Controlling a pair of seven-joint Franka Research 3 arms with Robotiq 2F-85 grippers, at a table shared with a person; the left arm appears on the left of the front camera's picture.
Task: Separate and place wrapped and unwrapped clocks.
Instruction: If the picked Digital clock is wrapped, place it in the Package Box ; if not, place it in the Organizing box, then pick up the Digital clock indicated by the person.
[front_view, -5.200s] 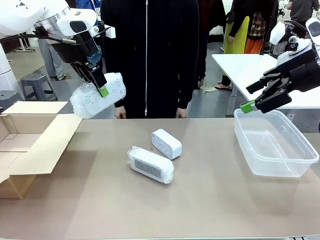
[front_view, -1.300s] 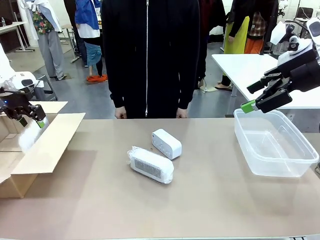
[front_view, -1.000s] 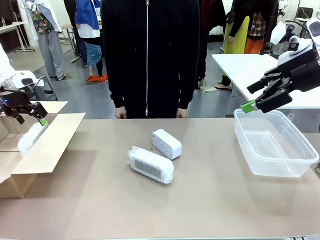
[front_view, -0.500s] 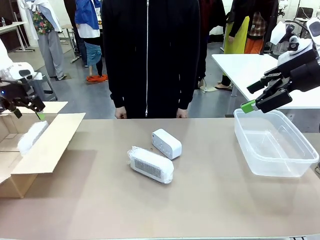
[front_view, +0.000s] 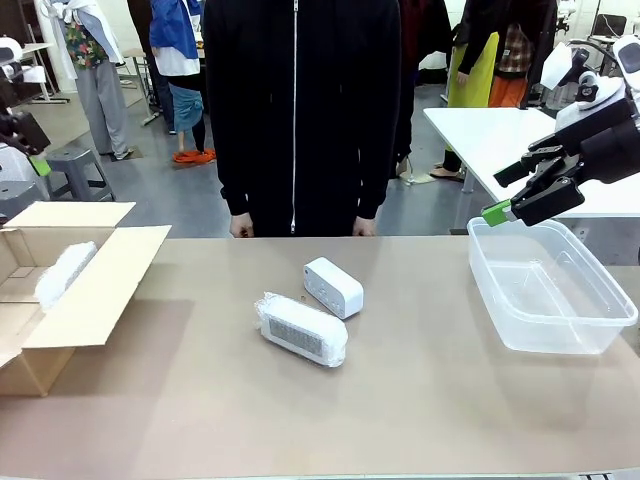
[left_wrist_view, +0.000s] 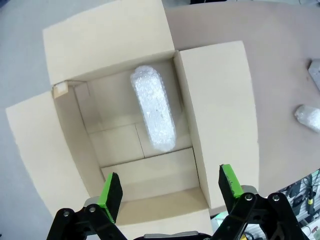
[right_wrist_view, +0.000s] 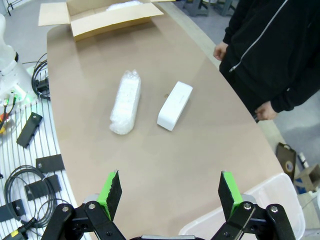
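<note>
Brown table (front_view: 420, 400): one wrapped clock (front_view: 302, 328), one unwrapped clock (front_view: 333, 287)

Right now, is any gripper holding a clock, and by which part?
Nothing is held. The left gripper is open above the box, where one wrapped clock lies free. The right gripper is open and empty too.

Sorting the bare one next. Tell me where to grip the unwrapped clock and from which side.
Grip the unwrapped clock at mid-length, across its short width, coming straight down from above with the open right gripper. It lies flat on the table, long sides free, with a gap to the wrapped clock.
</note>
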